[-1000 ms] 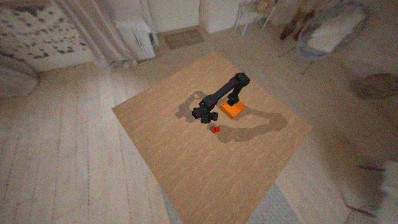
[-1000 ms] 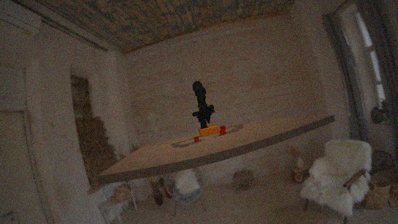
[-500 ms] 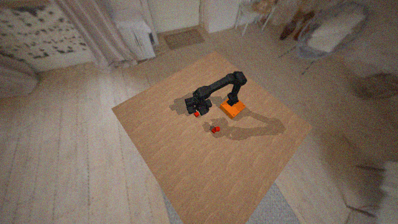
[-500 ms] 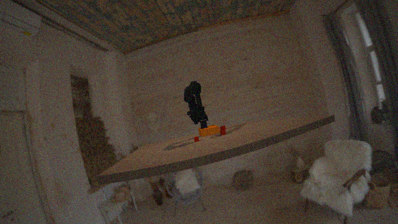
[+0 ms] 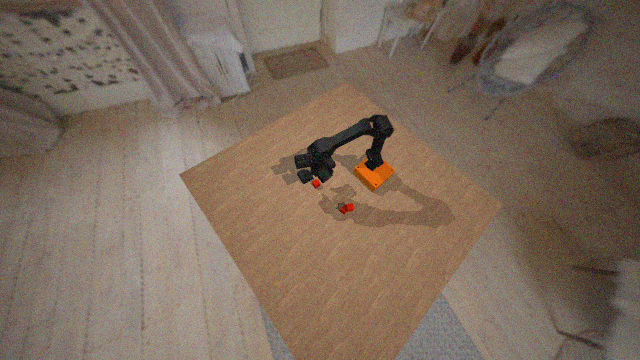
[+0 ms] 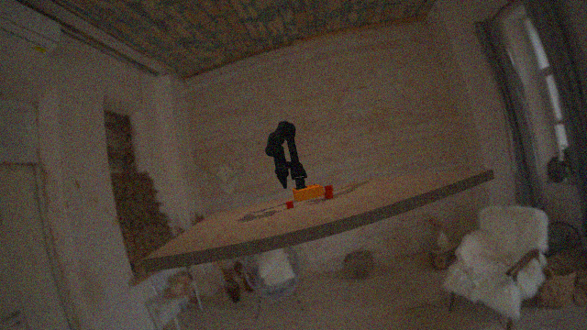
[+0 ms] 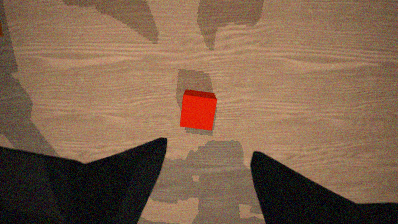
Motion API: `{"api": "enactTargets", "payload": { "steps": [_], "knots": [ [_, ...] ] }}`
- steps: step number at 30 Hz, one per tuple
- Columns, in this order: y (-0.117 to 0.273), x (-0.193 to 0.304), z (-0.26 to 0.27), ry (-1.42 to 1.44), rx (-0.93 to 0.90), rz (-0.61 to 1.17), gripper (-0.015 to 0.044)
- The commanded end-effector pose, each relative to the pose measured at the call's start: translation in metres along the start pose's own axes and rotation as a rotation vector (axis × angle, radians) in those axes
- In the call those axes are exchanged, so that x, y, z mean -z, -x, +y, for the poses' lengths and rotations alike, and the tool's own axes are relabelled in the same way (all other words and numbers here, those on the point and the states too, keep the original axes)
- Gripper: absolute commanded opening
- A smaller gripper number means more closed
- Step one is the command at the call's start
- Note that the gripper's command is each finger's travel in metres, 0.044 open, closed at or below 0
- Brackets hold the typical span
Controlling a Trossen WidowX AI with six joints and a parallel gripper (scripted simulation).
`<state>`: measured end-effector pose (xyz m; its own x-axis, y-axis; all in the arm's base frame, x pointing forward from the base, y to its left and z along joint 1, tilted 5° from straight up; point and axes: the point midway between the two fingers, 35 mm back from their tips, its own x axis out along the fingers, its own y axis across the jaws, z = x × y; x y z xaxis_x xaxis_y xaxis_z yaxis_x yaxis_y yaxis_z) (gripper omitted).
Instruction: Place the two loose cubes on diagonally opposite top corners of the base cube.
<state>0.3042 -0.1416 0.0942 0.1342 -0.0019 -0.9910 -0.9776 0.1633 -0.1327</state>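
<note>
A loose red cube (image 5: 316,183) (image 6: 289,204) (image 7: 198,112) lies on the wooden table, flat and apart from the other cubes. My gripper (image 5: 314,178) (image 6: 284,186) (image 7: 209,151) is open and empty, above the table near this loose cube. In the wrist view the cube shows a little beyond the gap between the fingertips. The other loose red cube (image 5: 350,206) (image 6: 328,188) rests on top of the base cube (image 5: 343,210) (image 6: 328,195), turned and set off to one side. Those two look very small, so the exact corner and levelness cannot be told.
The arm's orange base (image 5: 374,175) (image 6: 308,192) stands on the wooden table (image 5: 320,280) (image 6: 367,197), behind the cubes as seen in the top view. Shadows of the arm fall around the cubes. An orange-red bit shows at the wrist view's left edge.
</note>
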Motion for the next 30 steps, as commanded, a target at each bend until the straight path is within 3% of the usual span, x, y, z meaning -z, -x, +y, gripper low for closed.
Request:
{"api": "enactTargets", "payload": {
  "steps": [1, 30],
  "knots": [
    [-0.035, -0.003, 0.007, 0.005, -0.032, -0.013, 0.0265],
    [-0.078, -0.003, 0.009, 0.005, -0.032, -0.013, 0.0265]
  ]
}}
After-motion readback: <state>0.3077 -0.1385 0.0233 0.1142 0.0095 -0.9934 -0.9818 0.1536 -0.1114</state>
